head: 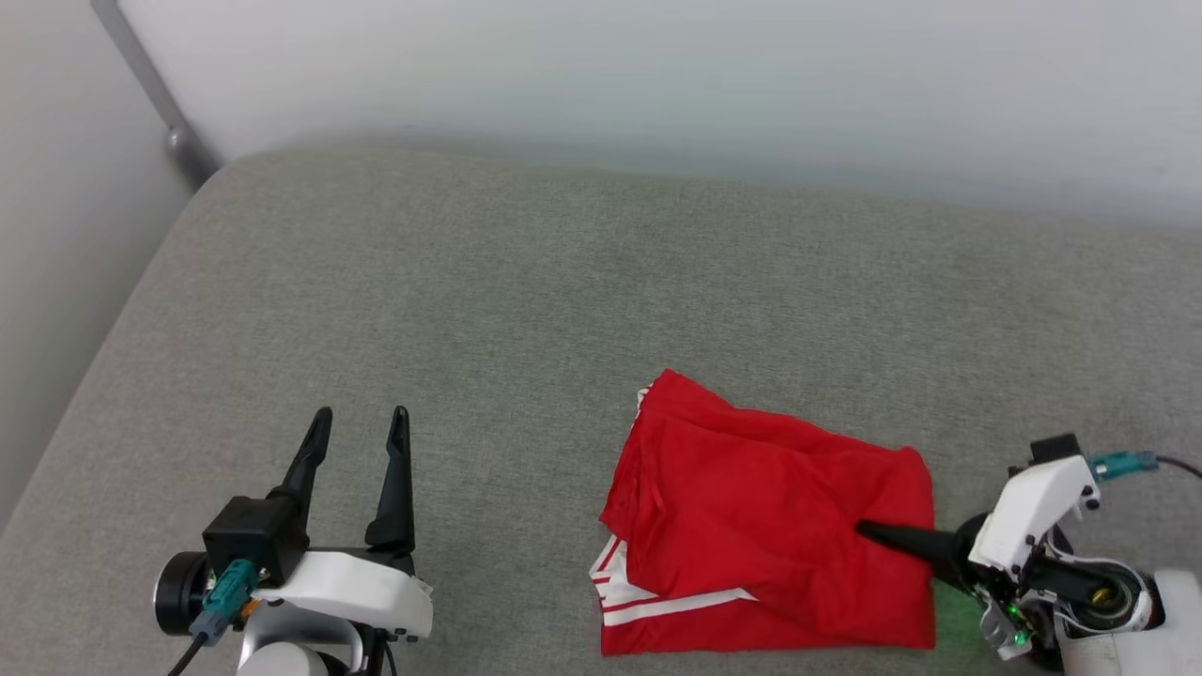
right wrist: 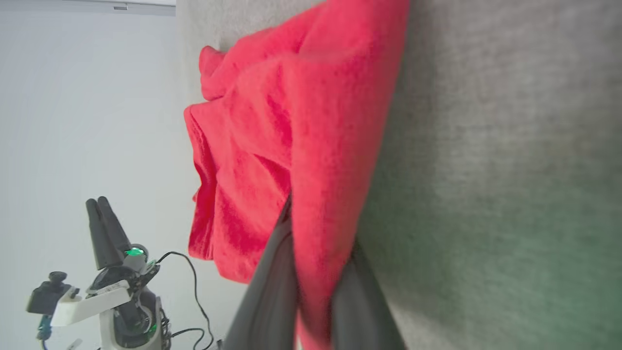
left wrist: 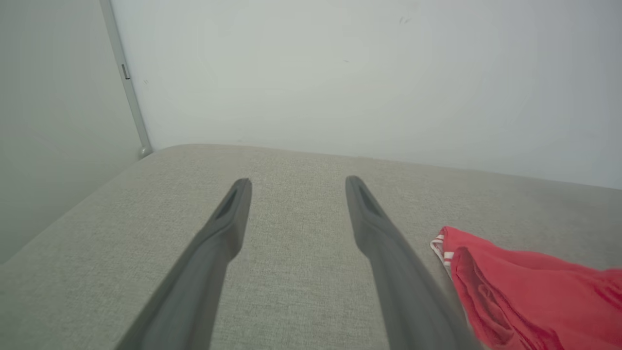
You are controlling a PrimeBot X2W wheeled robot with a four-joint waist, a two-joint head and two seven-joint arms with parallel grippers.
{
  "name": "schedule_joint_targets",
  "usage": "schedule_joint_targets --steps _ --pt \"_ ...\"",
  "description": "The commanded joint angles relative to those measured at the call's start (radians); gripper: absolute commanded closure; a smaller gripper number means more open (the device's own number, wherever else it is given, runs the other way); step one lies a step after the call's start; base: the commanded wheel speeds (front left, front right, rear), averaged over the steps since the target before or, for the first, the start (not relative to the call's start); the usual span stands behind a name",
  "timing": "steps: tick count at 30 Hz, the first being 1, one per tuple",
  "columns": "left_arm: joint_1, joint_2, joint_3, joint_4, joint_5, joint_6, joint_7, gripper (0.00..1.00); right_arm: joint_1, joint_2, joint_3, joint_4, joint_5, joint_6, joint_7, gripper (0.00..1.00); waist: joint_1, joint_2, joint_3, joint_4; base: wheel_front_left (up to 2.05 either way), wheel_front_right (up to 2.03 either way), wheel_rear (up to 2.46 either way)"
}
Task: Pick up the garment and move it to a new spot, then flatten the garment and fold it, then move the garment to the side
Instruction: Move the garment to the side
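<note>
Three views. Head: your right gripper (head: 869,531) was clamped on the right edge of the garment (head: 751,507), a rumpled red jersey with white-striped trim on the grey woven cushion (head: 470,282). Left wrist: your left gripper (left wrist: 297,182) gaped empty, near it. Right wrist: soft cloth bunched between dark fingers (right wrist: 272,291); lifting slowly would, I judge, have kept that fold from slipping.

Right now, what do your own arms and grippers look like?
The left gripper and the right gripper each have two long, tapering black fingers. Each wrist wears a white shell with a teal plug and a black cable. A green light glows by the right wrist.
</note>
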Motion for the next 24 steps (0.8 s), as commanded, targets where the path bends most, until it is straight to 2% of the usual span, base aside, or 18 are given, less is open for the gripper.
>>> schedule_joint_targets --steps 1,7,12,17,20,24 --pt "0.003 0.002 0.009 -0.005 0.009 -0.002 -0.004 0.0 0.005 -0.016 0.033 -0.041 -0.031 0.0 -0.014 1.0 0.0 0.0 -0.006 -0.023 0.0 0.0 0.0" --pt "0.015 0.013 0.007 -0.017 0.035 -0.009 -0.003 0.0 0.027 -0.11 0.224 -0.21 -0.198 0.0 -0.061 1.0 0.0 0.0 -0.025 -0.117 0.0 0.0 0.0" --pt "0.003 0.029 0.003 -0.03 0.045 -0.011 -0.001 0.0 -0.01 -0.203 0.359 -0.302 -0.346 0.0 -0.062 1.0 0.0 0.0 -0.015 -0.26 0.0 0.0 0.0" --pt "-0.038 0.04 0.005 -0.056 0.055 -0.01 0.007 0.0 -0.058 -0.248 0.4 -0.345 -0.414 0.0 -0.049 1.0 0.0 0.0 0.054 -0.411 0.0 0.0 0.0" --pt "-0.076 0.059 0.015 -0.095 0.061 -0.011 0.02 0.0 -0.107 -0.257 0.426 -0.344 -0.437 0.0 -0.054 1.0 0.0 0.0 0.14 -0.512 0.0 0.0 0.0" --pt "-0.155 0.088 0.018 -0.137 0.088 -0.014 0.051 0.0 -0.182 -0.273 0.427 -0.311 -0.459 0.0 -0.106 1.0 0.0 0.0 0.255 -0.6 0.0 0.0 0.0"
